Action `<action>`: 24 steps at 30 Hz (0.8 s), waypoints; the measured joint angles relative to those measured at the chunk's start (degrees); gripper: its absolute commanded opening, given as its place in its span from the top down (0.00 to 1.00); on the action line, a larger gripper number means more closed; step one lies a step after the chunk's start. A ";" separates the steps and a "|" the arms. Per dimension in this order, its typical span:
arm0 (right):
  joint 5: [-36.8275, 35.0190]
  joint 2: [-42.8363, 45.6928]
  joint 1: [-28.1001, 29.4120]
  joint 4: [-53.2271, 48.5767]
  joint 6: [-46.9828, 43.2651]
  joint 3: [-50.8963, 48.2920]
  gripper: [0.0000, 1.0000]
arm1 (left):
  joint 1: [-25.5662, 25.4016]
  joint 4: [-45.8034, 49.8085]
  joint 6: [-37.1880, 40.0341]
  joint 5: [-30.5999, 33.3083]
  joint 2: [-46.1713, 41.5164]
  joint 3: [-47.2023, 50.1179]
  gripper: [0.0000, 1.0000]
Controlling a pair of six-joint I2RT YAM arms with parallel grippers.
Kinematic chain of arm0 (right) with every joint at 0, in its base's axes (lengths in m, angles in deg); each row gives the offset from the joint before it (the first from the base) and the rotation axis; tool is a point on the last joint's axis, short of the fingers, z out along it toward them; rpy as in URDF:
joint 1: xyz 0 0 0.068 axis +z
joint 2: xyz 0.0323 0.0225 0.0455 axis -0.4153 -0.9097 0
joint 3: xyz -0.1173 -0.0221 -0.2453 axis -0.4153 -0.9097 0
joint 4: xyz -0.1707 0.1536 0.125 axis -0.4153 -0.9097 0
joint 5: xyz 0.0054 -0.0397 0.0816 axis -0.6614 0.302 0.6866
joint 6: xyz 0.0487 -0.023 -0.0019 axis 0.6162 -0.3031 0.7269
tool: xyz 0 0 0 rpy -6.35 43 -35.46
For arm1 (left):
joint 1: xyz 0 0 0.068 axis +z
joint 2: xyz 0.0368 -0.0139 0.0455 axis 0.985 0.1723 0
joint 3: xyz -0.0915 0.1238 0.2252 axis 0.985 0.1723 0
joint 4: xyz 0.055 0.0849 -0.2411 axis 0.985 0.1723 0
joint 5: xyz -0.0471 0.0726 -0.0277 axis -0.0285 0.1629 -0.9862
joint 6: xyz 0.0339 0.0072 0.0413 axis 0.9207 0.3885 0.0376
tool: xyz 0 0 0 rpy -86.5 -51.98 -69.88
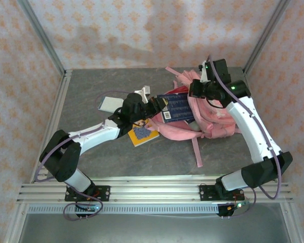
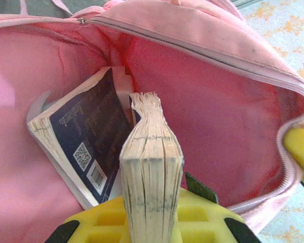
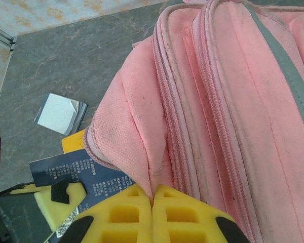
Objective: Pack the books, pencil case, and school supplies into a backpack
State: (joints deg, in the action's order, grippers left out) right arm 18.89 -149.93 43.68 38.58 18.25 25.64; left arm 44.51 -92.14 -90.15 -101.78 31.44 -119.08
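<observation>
the left tool (image 2: pixel 151 223) pinches a book (image 2: pixel 151 167) by its near end, the yellowed page edges facing the wrist camera and the far end fanned inside the open mouth of the backpack (image 2: pixel 218 116). just left of it a navy book (image 2: pixel 83 147) with white print and a barcode lies slanted in the pink-lined main compartment, touching the gripped one. the right tool (image 3: pixel 153 205) has its yellow fingers pressed together on a fold of the backpack's fabric at the rim of the opening. from above, the backpack lies on the grey tabletop (image 1: pixel 157 162) toward the far right, mouth facing left. a yellow book (image 1: pixel 143 133) lies flat just beside the mouth, and a silvery flat packet (image 1: pixel 110 104) lies farther left, well apart.
</observation>
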 measured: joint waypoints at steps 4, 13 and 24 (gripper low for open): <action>0.68 0.35 -0.68 0.07 0.85 -0.02 1.00 | 0.00 0.61 -0.15 0.04 2.36 -1.07 1.00; 3.93 1.01 -0.94 2.78 4.09 -3.15 1.00 | -0.09 1.92 -3.54 1.38 12.17 -7.58 1.00; 7.45 2.23 -0.94 10.73 9.90 -9.81 1.00 | -4.59 2.19 -7.74 5.73 27.76 -24.46 0.98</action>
State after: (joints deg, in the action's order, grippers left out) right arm 26.35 -147.70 42.74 49.31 28.15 15.83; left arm 39.92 -89.96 -97.88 -96.05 59.20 -143.54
